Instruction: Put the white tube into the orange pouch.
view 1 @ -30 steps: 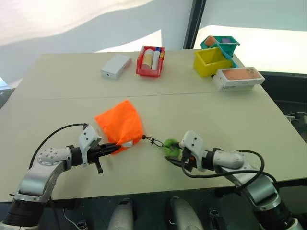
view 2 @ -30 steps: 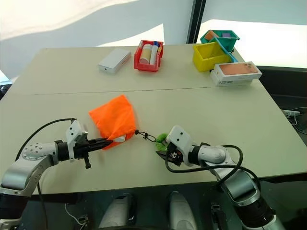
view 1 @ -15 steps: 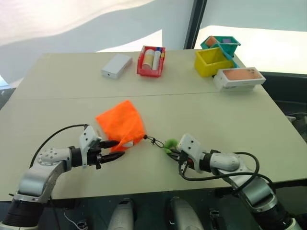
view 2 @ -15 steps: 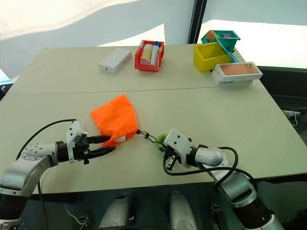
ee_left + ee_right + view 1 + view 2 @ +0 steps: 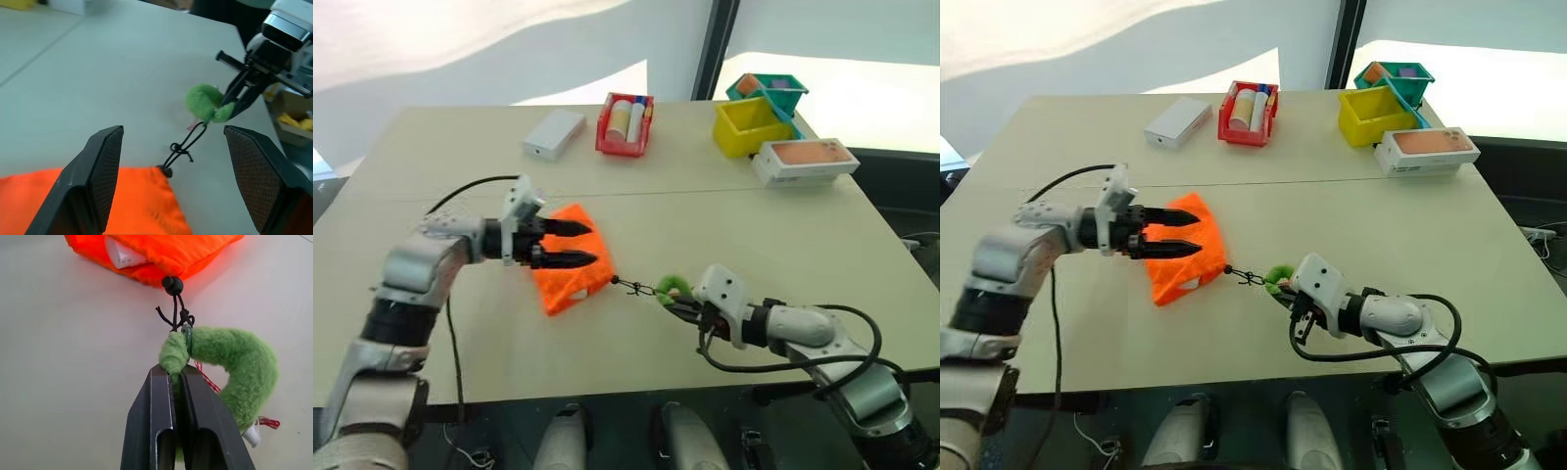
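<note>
Right jaws pinching green loop (image 5: pixel 230 362), left jaws apart over orange pouch (image 5: pixel 570 272)

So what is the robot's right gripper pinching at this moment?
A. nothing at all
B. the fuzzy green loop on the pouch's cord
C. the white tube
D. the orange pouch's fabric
B: the right gripper is shut on the fuzzy green loop at the end of the black cord of the orange pouch.
</note>
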Available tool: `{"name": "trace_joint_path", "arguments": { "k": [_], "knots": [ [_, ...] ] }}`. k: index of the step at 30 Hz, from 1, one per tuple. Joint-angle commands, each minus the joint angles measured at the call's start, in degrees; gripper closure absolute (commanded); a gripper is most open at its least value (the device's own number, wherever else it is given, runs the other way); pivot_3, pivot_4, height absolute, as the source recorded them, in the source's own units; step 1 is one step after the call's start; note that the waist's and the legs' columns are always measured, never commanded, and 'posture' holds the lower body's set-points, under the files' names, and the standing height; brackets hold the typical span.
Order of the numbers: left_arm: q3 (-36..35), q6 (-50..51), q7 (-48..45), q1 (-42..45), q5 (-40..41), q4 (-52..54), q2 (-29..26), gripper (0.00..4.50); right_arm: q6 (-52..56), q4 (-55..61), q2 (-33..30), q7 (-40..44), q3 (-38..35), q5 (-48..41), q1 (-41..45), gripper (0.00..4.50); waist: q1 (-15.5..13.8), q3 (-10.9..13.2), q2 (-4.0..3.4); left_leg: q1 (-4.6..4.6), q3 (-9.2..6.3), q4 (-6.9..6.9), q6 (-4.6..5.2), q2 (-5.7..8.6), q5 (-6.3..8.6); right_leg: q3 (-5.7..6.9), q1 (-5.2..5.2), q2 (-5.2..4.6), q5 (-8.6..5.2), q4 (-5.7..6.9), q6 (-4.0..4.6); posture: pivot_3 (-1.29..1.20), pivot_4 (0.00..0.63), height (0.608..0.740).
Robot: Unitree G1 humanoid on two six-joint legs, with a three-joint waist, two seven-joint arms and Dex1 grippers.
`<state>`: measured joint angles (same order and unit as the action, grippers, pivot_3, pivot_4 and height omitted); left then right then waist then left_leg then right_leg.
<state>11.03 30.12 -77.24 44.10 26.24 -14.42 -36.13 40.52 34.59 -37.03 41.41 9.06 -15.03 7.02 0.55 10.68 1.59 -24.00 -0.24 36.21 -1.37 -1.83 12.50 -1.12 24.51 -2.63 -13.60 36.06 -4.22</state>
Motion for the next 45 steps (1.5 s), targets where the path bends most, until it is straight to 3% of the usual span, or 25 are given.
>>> {"name": "trace_joint_path", "arguments": {
  "k": [1, 9, 20, 23, 28, 36, 45],
  "knots": [
    [6.19, -6.34, -7.56, 8.63, -7.04, -14.68, 4.07, 1.01, -1.58, 1.10, 0.42, -0.51, 0.10, -0.12, 0.92, 4.50, 0.03, 0.00, 0.00, -0.03, -0.02, 0.01, 0.00, 0.00, 0.00, 0.01, 0.02, 0.03, 0.00, 0.01, 0.00, 0.00, 0.150, 0.740],
    [13.07, -20.23, -15.26, 19.73, -17.18, -37.41, 11.42, 1.01, -1.33, 3.63, 0.68, -2.47, -0.14, -0.19, -0.26, 4.50, 0.28, 0.01, 0.00, -0.18, -0.10, -0.01, 0.20, -0.02, 0.10, 0.00, 0.17, 0.10, -0.02, 0.07, -0.04, 0.00, 0.150, 0.740],
    [17.86, -28.45, -15.26, 20.54, -19.59, -43.18, 12.04, 1.01, -0.46, 5.47, 0.58, -4.23, -0.16, -0.61, -0.99, 4.50, 0.09, 0.01, 0.00, -0.31, -0.11, 0.12, 0.20, -0.01, 0.10, 0.00, 0.20, 0.06, -0.01, 0.09, -0.07, 0.00, 0.150, 0.740],
    [18.38, -28.32, -15.26, 20.41, -18.98, -42.95, 11.70, 1.88, -0.59, 5.28, 0.32, -4.08, 0.17, -0.36, -0.89, 4.50, 0.14, 0.00, 0.00, -0.30, -0.12, 0.13, 0.20, -0.01, 0.10, 0.00, 0.19, 0.06, -0.01, 0.10, -0.07, 0.00, 0.150, 0.740],
    [17.73, -27.35, -15.26, 19.77, -17.17, -41.59, 10.57, 4.46, -1.08, 4.39, 0.28, -3.67, 0.36, -0.20, -0.32, 4.50, 0.18, 0.00, 0.00, -0.29, -0.12, 0.13, 0.20, -0.01, 0.10, 0.01, 0.19, 0.06, -0.01, 0.14, -0.08, 0.00, 0.150, 0.740],
    [10.67, -28.99, -15.24, 15.49, -17.65, -34.47, 7.03, 4.46, -2.00, 3.66, 1.55, -6.14, -1.48, 0.72, 0.75, 4.50, 0.20, 0.00, 0.00, -0.29, -0.13, 0.16, 0.20, -0.02, 0.10, 0.01, 0.20, 0.07, -0.01, 0.18, -0.09, 0.00, 0.150, 0.740],
    [4.31, -22.11, -11.24, 3.10, -15.64, -14.77, 1.30, 4.46, -5.56, -1.18, 2.87, -9.47, -3.34, 3.29, 1.87, 4.50, 0.04, 0.00, -0.01, -0.23, -0.14, 0.23, 0.20, -0.03, 0.10, 0.01, 0.18, 0.06, 0.01, 0.34, -0.13, 0.00, 0.150, 0.740]
  ]
}}
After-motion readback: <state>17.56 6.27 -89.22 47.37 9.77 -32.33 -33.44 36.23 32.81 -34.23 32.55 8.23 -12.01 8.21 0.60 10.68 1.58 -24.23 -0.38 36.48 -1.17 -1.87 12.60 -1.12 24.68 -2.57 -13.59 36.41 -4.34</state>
